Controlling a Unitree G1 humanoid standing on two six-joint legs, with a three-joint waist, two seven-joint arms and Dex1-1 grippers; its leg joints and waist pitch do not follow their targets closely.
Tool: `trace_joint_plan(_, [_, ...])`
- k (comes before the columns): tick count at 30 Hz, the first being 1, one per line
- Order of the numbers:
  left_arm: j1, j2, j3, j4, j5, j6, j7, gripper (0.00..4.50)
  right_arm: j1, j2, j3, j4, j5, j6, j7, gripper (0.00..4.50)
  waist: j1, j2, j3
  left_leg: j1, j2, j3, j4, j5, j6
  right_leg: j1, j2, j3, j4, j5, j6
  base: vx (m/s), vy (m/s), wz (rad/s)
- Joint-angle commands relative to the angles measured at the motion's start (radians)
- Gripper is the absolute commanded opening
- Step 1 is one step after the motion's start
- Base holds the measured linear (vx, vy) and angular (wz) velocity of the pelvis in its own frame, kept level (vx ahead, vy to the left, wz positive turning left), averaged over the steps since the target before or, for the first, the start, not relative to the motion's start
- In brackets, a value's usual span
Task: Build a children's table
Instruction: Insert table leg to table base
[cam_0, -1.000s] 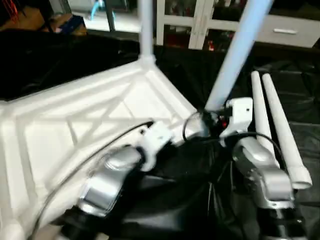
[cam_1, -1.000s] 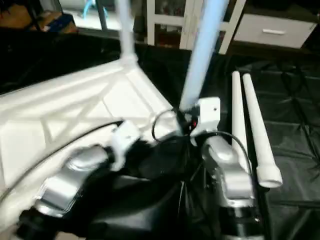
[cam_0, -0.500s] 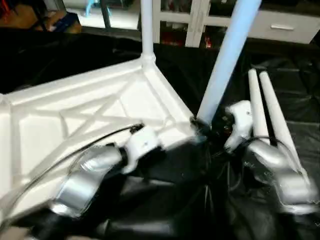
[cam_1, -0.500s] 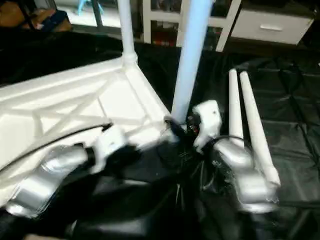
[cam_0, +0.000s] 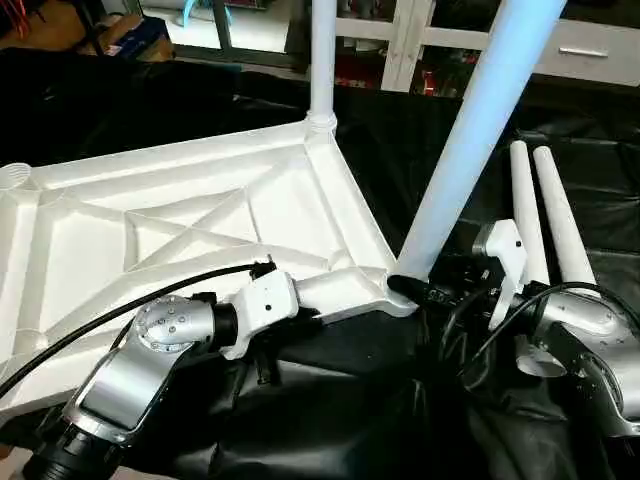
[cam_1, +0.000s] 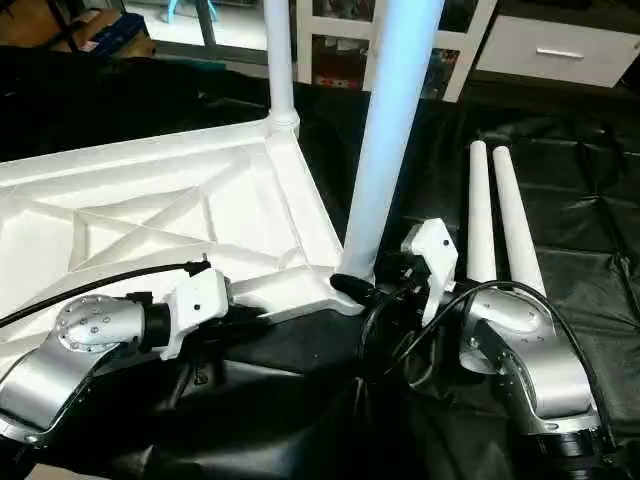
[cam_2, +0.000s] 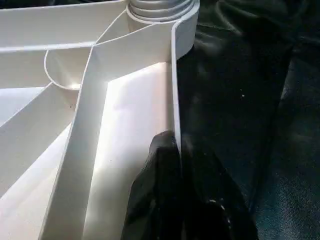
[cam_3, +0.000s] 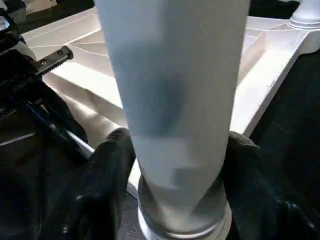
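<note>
Seating a leg into a corner socket looks like the step in hand. The white tabletop (cam_0: 200, 230) lies upside down on the black-draped work table (cam_1: 590, 250), its X-ribbed underside facing up. One leg (cam_0: 322, 60) already stands upright in the far corner socket. A second leg (cam_0: 470, 140) rises at a slight tilt from the near corner socket (cam_3: 182, 220), closest to the robot's right side.

The right gripper (cam_3: 175, 165) straddles the foot of this second leg, one black finger on each side of the tube just above the socket; whether the fingers press the tube or stand just off it is hard to tell. The left gripper (cam_2: 175, 190) is pinched closed on the tabletop's thin outer rim, near that same corner, steadying the top.

Two spare legs (cam_1: 495, 215) lie side by side on the black cloth, just beyond the right arm.

The next move likely calls for straightening the tilted leg and pressing it fully home while the left gripper braces the tabletop, then fetching a spare leg.
</note>
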Motion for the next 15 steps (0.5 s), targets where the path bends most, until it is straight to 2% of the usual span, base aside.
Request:
trace_joint_plan(1, [0.033,0.004,-0.052,0.043,0.011,0.019,-0.022,0.0,0.004,0.008,0.045,-0.021,0.016,-0.012,0.044,2.45,-0.001,-0.006,-0.046,0.026,0.091,-0.045,-0.069,-0.181,0.075,0.031,-0.057,0.039,-0.059,-0.171,-0.248,0.0,0.0,0.0])
trace_joint_plan(2, [0.034,0.003,-0.052,0.042,0.011,0.019,-0.022,0.0,0.006,0.008,0.045,-0.022,0.018,-0.012,0.047,2.33,-0.001,-0.006,-0.048,0.024,0.089,-0.043,-0.065,-0.144,0.086,0.033,-0.056,0.039,-0.053,-0.113,-0.257,0.0,0.0,0.0])
trace_joint_plan(3, [0.034,0.003,-0.052,0.042,0.011,0.018,-0.023,0.0,0.006,0.008,0.044,-0.023,0.019,-0.012,0.048,2.24,-0.001,-0.006,-0.048,0.024,0.089,-0.043,-0.065,-0.144,0.086,0.033,-0.056,0.039,-0.053,-0.113,-0.257,0.0,0.0,0.0])
trace_joint_plan(4, [0.035,0.003,-0.052,0.043,0.01,0.016,-0.023,0.0,0.008,0.008,0.043,-0.023,0.019,-0.012,0.05,2.15,0.0,-0.006,-0.05,0.023,0.088,-0.042,-0.062,-0.116,0.101,0.035,-0.056,0.038,-0.048,-0.065,-0.268,0.0,0.0,0.0])
trace_joint_plan(5, [0.035,0.006,-0.055,0.045,0.006,0.012,-0.023,0.0,0.009,0.007,0.044,-0.023,0.021,-0.013,0.05,2.1,0.0,-0.006,-0.05,0.022,0.088,-0.042,-0.062,-0.111,0.109,0.036,-0.056,0.038,-0.047,-0.054,-0.273,0.0,0.0,0.0])
trace_joint_plan(11, [0.032,-0.002,-0.056,0.042,0.0,0.023,-0.021,0.0,0.014,0.027,0.046,-0.022,-0.001,-0.002,-0.005,2.01,0.0,-0.006,-0.049,0.022,0.089,-0.042,-0.062,-0.124,0.109,0.034,-0.057,0.038,-0.05,-0.085,-0.273,0.0,0.0,0.0])
trace_joint_plan(13, [0.029,-0.019,-0.06,0.033,0.001,0.046,-0.007,0.0,0.014,0.055,0.051,-0.015,-0.04,0.023,-0.09,1.99,-0.002,-0.007,-0.047,0.02,0.088,-0.043,-0.065,-0.134,0.102,0.035,-0.057,0.037,-0.052,-0.107,-0.27,0.0,0.0,0.0])
trace_joint_plan(15, [0.027,-0.041,-0.064,0.027,0.007,0.077,0.019,0.0,0.013,0.085,0.051,-0.006,-0.068,0.048,-0.165,1.99,-0.005,-0.006,-0.041,0.019,0.089,-0.043,-0.07,-0.176,0.081,0.031,-0.057,0.039,-0.059,-0.178,-0.257,0.0,0.0,0.0])
